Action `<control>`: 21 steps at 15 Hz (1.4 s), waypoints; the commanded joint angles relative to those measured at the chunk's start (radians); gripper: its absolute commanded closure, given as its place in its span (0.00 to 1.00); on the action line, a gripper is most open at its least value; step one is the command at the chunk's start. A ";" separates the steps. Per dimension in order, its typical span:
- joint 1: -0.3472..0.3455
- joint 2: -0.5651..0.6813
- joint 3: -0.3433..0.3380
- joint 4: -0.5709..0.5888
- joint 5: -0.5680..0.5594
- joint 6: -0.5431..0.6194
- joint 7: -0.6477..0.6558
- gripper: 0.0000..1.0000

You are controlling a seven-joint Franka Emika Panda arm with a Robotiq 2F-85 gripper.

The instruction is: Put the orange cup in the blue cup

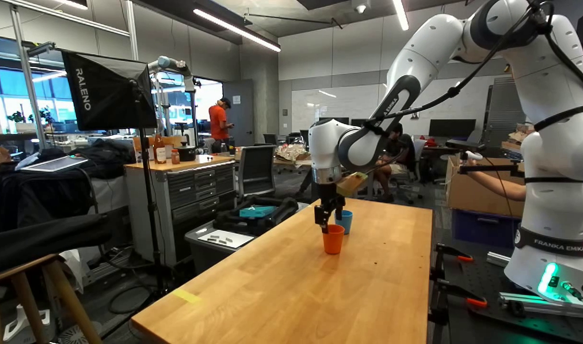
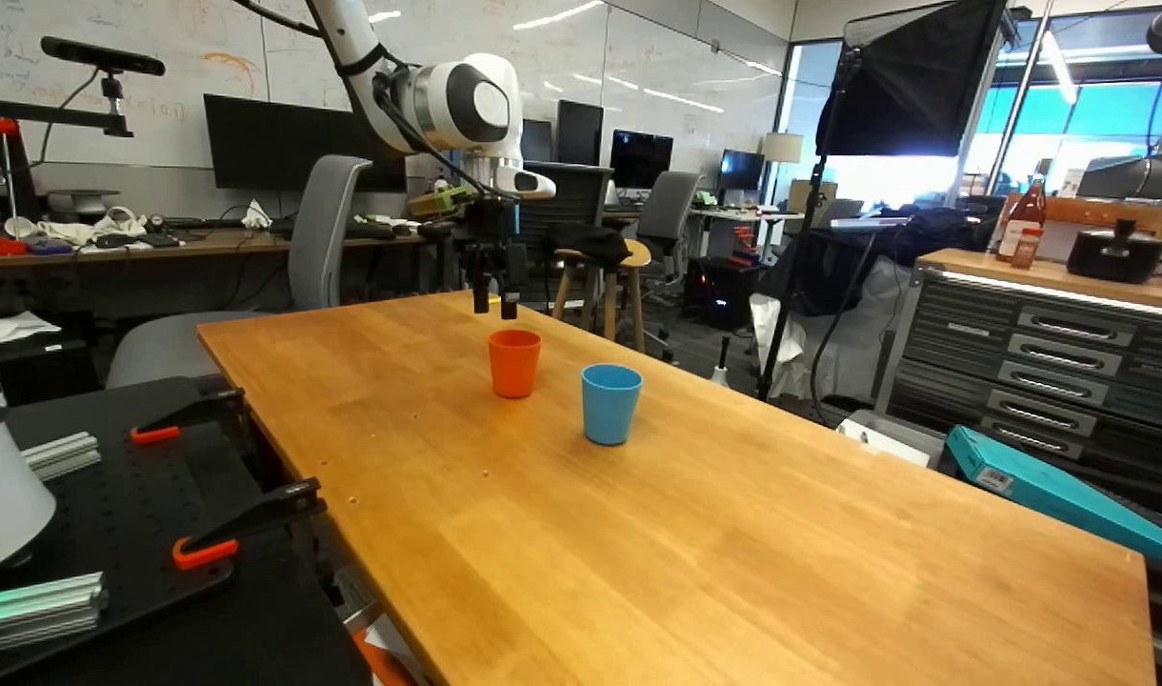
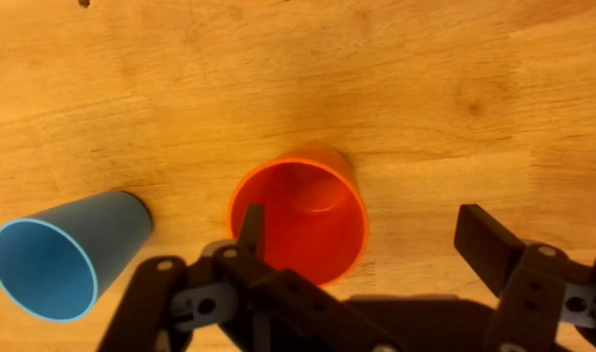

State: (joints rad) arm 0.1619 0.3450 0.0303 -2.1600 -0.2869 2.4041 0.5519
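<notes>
Beyond the table [image 2: 733,534]: a cabinet [image 1: 196,184], a black softbox [image 1: 110,91], a person in orange [image 1: 218,122] standing, another person [image 1: 406,148] seated and partly hidden.
Table: long, wooden, filling much of the front in both exterior views.
Arm [image 1: 430,43]: white, bent high, reaching out over the table; a green light [image 1: 547,278] glows at its foot.
Gripper [image 2: 495,312]: points down above the orange cup [image 2: 514,367]; in an exterior view a narrow gap shows between its tips and the cup's rim.
Orange cup: upright on the table, mouth up, under the gripper, near the blue cup [image 2: 610,410] and outside it.
Blue cup: upright too, mouth up, apart from the orange cup; in the wrist view it sits at the lower left.
Fingers [image 3: 486,249]: wide apart; in the wrist view one overlaps the orange cup's mouth, its mate shows over wood past the cup's right side.
Tape [image 1: 187,296]: a yellow strip on the tabletop, near an edge and well apart from both cups.
Marks [image 1: 375,263]: small dark spots in the wood.
</notes>
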 commanded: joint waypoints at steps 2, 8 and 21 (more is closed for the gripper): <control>0.058 0.050 -0.037 0.001 -0.016 0.091 0.071 0.00; 0.099 0.095 -0.085 0.006 -0.038 0.151 0.113 0.25; 0.153 0.124 -0.149 -0.011 -0.072 0.209 0.127 1.00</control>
State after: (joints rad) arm 0.2791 0.4633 -0.0845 -2.1668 -0.3226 2.5889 0.6476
